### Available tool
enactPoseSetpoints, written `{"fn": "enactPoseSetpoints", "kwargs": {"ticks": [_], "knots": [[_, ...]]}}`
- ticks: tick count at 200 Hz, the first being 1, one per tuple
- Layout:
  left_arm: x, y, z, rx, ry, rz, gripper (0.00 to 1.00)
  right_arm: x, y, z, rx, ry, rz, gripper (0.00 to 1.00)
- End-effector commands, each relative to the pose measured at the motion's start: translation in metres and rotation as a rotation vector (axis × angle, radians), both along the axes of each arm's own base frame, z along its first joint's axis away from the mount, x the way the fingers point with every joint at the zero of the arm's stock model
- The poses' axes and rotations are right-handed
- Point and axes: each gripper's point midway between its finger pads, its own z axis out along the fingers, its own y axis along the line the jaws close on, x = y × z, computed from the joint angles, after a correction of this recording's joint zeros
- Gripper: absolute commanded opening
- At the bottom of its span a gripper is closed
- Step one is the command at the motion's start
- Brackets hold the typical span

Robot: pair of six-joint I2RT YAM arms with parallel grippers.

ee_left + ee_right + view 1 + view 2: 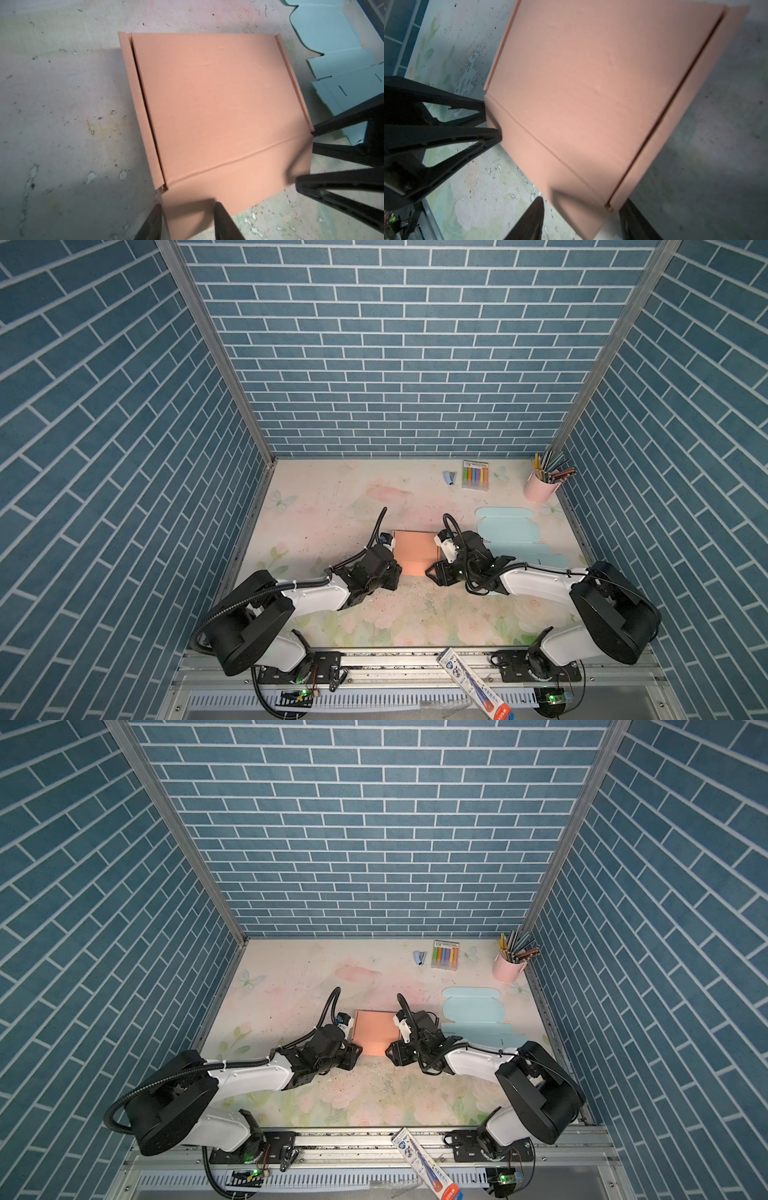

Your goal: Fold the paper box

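The orange paper box (413, 551) (374, 1029) lies in the middle of the table, its lid panel flat over the top and a creased front flap (228, 176) sloping toward me. Narrow side walls (133, 93) stand along both edges. My left gripper (394, 576) (357, 1052) (187, 205) is at the near left corner, open, its fingers straddling the flap's corner. My right gripper (432, 572) (390, 1052) (582, 200) is at the near right corner, open, with that corner of the flap (581, 207) between its fingers.
A flat light-blue box blank (511, 531) (473, 1011) (324, 31) lies just behind the right arm, partly hidden by it. At the back right stand a pink pencil cup (540, 487), a marker pack (475, 475) and a small stapler (449, 477). A tube package (469, 680) rests on the front rail.
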Motion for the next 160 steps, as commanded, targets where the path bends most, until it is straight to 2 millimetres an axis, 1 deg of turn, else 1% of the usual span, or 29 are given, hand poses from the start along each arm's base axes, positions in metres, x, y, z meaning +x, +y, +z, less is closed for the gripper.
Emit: {"fn": "enactPoseSetpoints", "kwargs": {"ticks": [1, 26, 47, 90, 119, 134, 160], "knots": [[0.01, 0.003, 0.0, 0.023, -0.026, 0.025, 0.4, 0.003, 0.0, -0.003, -0.012, -0.01, -0.006, 0.58], [0.012, 0.004, -0.002, 0.034, -0.031, 0.03, 0.39, 0.004, -0.002, -0.003, -0.015, -0.014, -0.013, 0.58], [0.013, 0.003, -0.005, 0.045, -0.033, 0.03, 0.36, 0.005, -0.003, -0.003, -0.015, -0.017, -0.014, 0.53], [0.016, 0.004, -0.006, 0.049, -0.035, 0.034, 0.35, 0.008, -0.006, -0.005, -0.03, -0.018, -0.023, 0.52], [0.017, 0.003, -0.003, 0.044, -0.041, 0.031, 0.36, 0.007, -0.009, 0.002, -0.035, -0.028, -0.021, 0.54], [0.019, 0.003, -0.002, 0.043, -0.043, 0.035, 0.35, 0.005, -0.011, 0.01, -0.035, -0.04, -0.013, 0.56], [0.023, 0.002, -0.002, 0.044, -0.043, 0.03, 0.36, 0.008, -0.021, 0.021, -0.079, -0.072, -0.036, 0.6]]}}
